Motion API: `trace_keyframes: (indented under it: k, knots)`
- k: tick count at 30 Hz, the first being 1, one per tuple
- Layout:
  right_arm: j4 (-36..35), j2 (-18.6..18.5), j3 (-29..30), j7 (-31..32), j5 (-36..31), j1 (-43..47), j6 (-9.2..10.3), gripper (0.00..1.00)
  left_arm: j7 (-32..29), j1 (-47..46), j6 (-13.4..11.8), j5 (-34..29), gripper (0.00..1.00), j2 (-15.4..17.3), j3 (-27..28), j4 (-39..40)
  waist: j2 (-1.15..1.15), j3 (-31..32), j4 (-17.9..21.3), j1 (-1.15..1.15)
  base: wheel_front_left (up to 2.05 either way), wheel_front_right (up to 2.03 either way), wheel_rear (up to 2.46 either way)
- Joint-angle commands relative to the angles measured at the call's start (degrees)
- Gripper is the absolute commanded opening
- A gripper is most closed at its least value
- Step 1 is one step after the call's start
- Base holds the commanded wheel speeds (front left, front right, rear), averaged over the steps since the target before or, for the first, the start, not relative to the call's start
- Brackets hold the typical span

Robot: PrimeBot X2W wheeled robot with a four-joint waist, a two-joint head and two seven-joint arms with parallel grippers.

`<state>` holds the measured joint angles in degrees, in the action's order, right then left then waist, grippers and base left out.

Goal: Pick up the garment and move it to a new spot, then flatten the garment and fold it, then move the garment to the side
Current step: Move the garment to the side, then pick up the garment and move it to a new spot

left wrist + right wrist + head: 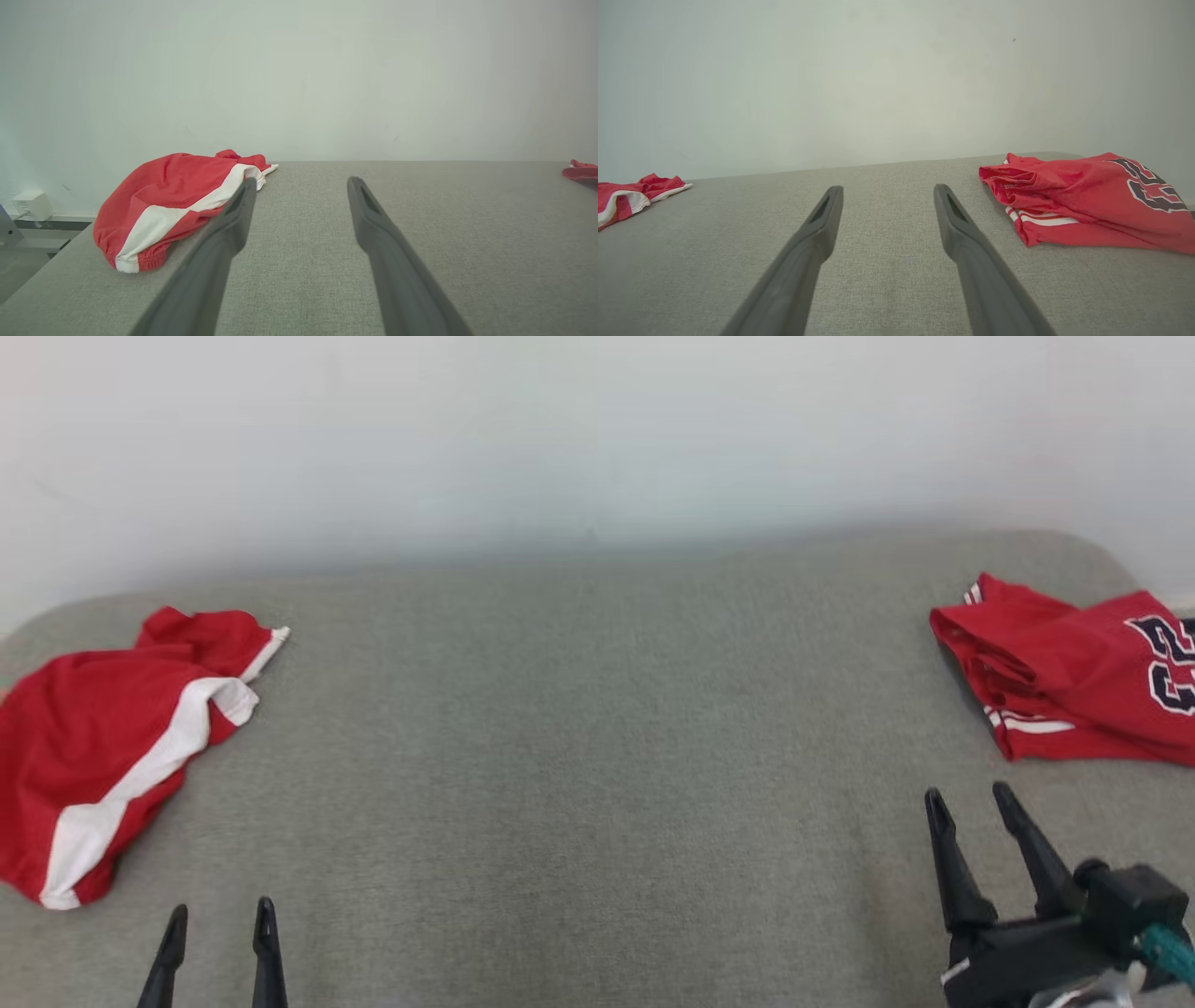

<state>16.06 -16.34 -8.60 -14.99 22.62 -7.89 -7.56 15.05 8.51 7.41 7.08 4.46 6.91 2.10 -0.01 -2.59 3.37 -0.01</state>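
Grey surface (597, 756): saw crumpled shorts (103, 747) at its left end, folded jersey (1064, 681) at its right. Found left gripper (222, 907) and right gripper (968, 791) with fingers wide, empty. Judged pickup unstarted; needed reaching for shorts.

Crumpled red-and-white fabric shorts (103, 747) are lying at the left end of the grey fabric worktop (579, 756), a folded red numbered jersey (1074, 681) at its right end, well apart. The left end effector (222, 905) is sitting front-right of the shorts, the right end effector (967, 791) before the jersey.
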Motion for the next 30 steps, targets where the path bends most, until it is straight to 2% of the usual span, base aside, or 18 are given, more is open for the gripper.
trace_keyframes:
  k: [1,14,24,30]
  knots:
    - [-0.52,0.64,0.44,-0.25,0.3,1.67,0.17,1.0,0.18,1.17,-0.02,0.09,1.0,-0.14,-0.15,-0.41,0.01,2.76,-2.34,0.01,0.0,0.0,0.0]
    - [-2.92,5.49,2.61,-0.25,-0.96,11.6,0.17,1.0,0.18,2.4,-0.02,1.06,1.0,0.93,-2.59,-3.52,0.01,5.63,-4.39,0.01,0.0,0.0,0.0]
    - [-3.67,6.13,2.56,-0.26,-1.62,10.19,0.17,1.0,0.18,0.81,-0.01,1.86,1.0,2.14,-3.54,-4.46,0.01,6.87,-4.28,0.01,0.0,0.0,0.0]
    - [-2.77,6.07,3.09,-0.26,-1.43,9.89,0.17,1.0,0.18,-0.1,-0.01,5.64,1.0,3.19,-4.95,-5.24,0.01,7.35,-4.53,0.01,0.0,0.0,0.0]
